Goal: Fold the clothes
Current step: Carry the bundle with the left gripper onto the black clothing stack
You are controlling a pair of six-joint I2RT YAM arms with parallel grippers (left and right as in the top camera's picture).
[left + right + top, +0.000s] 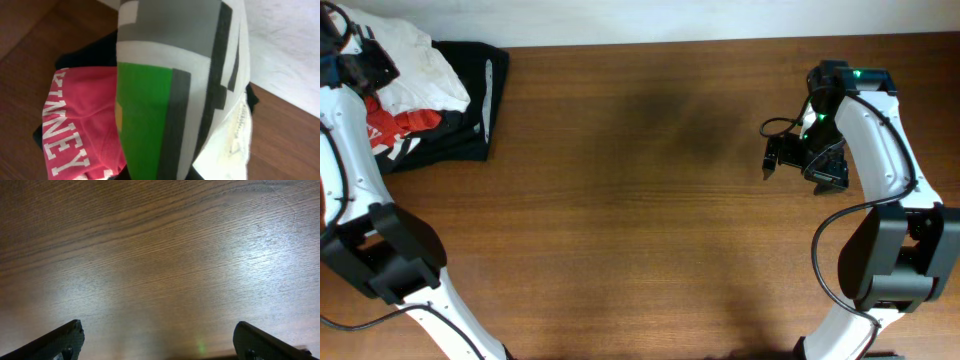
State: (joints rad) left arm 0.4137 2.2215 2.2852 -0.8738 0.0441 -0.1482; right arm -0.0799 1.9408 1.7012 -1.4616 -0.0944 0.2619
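Dark brown wood-grain bench (640, 200) fills nearly whole overhead frame. Pale strip (720, 18) runs along top edge behind it. Soft overhead light, glare patches on wood.

Your wooden table (160, 255) is smooth and fine-grained, and it has a soft sheen under the light. The white T-shirt (417, 68) is soft, matt, creased cloth. The red garment (82, 120) shows a fine knit, and the black garment (462, 128) looks matt.
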